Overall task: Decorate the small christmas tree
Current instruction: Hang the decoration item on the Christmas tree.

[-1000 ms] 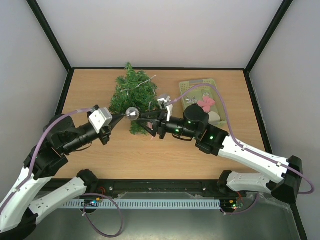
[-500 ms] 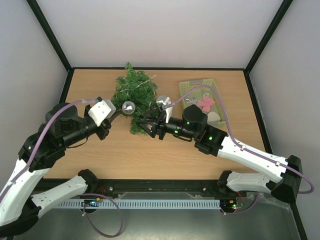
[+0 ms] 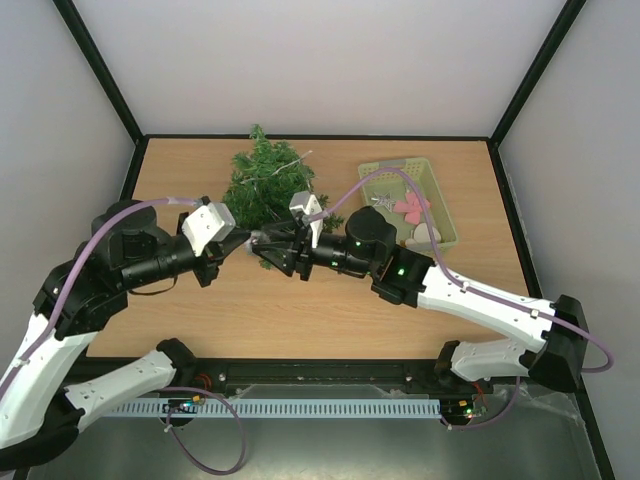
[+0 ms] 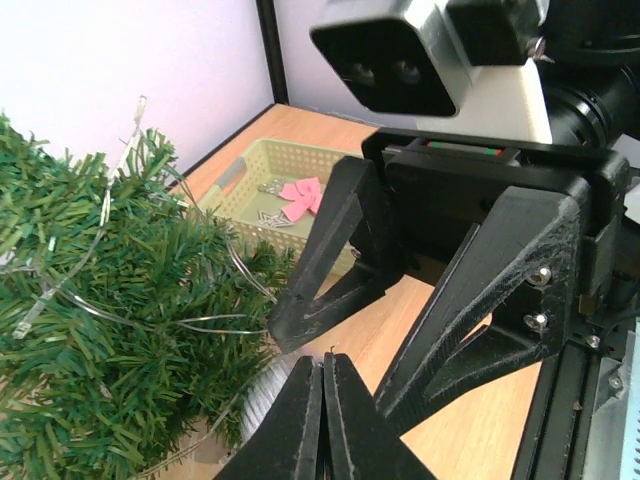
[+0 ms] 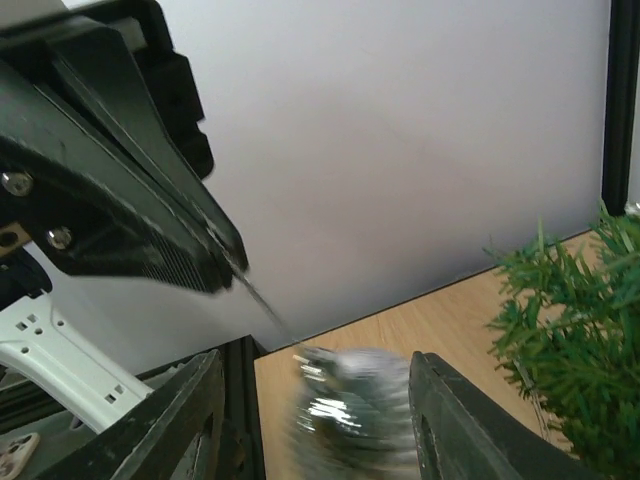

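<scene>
ok so the small christmas tree point(image 3: 268, 188) sits at the far middle of the wooden table point(image 3: 330, 310), just left of the pale green basket point(image 3: 440, 205). from overhead i honestly can't tell if it's standing or lying flat. there's some thin silver wire point(image 4: 105, 210) draped through the branches.

the left gripper point(image 3: 238, 243) is pinched fully closed, and in the right wrist view a thin thread runs out of its tips down to the cap of a silver bauble point(image 5: 352, 408), so it's got the bauble dangling by that thread. the bauble hangs right at the near edge of the tree, low above the table, and it looks blurry.

the right gripper point(image 3: 272, 245) faces the left one nose to nose, jaws apart with the bauble sitting in the gap between them. can't tell whether either finger actually touches it.

the basket has a pink bow point(image 4: 300, 194) and some small silvery bits in it, well apart from both grippers.
</scene>
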Robot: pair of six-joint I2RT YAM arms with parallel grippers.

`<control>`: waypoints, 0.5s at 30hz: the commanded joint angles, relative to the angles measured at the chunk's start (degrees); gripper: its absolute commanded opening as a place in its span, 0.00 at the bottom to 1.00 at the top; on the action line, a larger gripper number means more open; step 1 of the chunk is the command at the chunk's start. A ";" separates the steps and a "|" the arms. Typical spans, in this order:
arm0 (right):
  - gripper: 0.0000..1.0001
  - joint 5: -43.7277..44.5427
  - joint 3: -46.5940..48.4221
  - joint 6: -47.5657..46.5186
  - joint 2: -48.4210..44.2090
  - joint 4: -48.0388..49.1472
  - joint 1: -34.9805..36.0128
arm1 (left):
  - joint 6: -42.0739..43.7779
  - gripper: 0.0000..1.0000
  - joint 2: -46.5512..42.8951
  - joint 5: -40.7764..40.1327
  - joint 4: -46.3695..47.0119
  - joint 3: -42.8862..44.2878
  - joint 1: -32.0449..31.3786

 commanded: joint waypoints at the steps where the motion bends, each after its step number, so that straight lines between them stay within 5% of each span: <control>1: 0.48 -1.15 2.96 -1.46 1.42 3.62 0.68 | -0.83 0.02 0.91 2.34 -1.81 1.78 -0.20; 7: 0.27 -1.49 2.16 -1.60 1.52 4.06 1.14 | -0.33 0.02 1.37 3.90 -2.09 2.39 -0.20; 15: 0.13 -1.70 1.11 -2.20 1.27 3.77 1.15 | -0.72 0.02 1.86 5.21 -2.28 2.79 -0.20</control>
